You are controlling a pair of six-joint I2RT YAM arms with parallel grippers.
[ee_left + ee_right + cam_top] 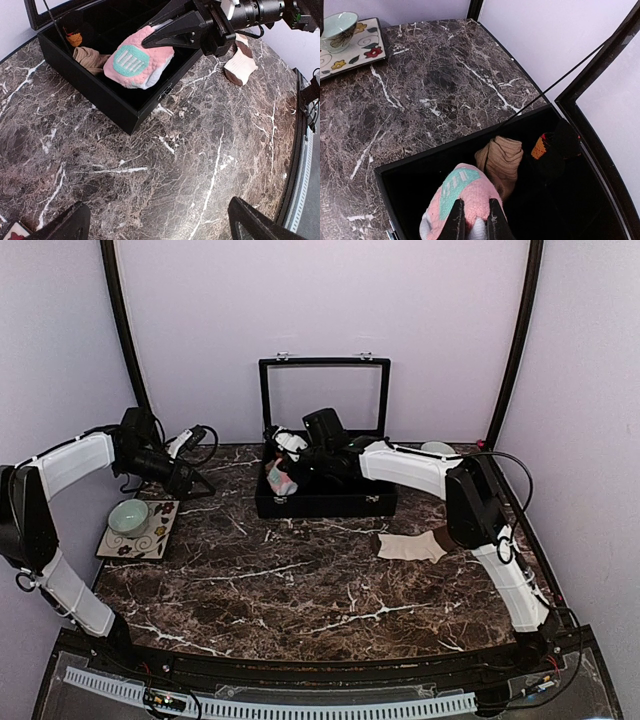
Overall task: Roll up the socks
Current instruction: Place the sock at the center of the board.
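Top external view: tabletop [300, 585] carries the black box [325, 508]; the cream sock [410, 545] lies flat right of it, unrolled. Bundled, the pink sock [137, 62] hangs over the box interior, pinched by the right pincer [475, 202]; the left pincer [160, 227] stands wide open, empty. Advise lowering the bundle fully before release, lest it unfurl.

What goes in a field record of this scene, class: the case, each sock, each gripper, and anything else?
Case: black case, lid up, at the back of the table
Pink sock: pink sock at the case's near corner, pinched from above
Cream sock: cream sock with brown bands, flat on the table right of the case, untouched
Right gripper: right gripper shut on the pink sock
Left gripper: left gripper open, holding nothing
Also in case: tan bundle beside the pink sock
Other: bowl on floral tile, left side
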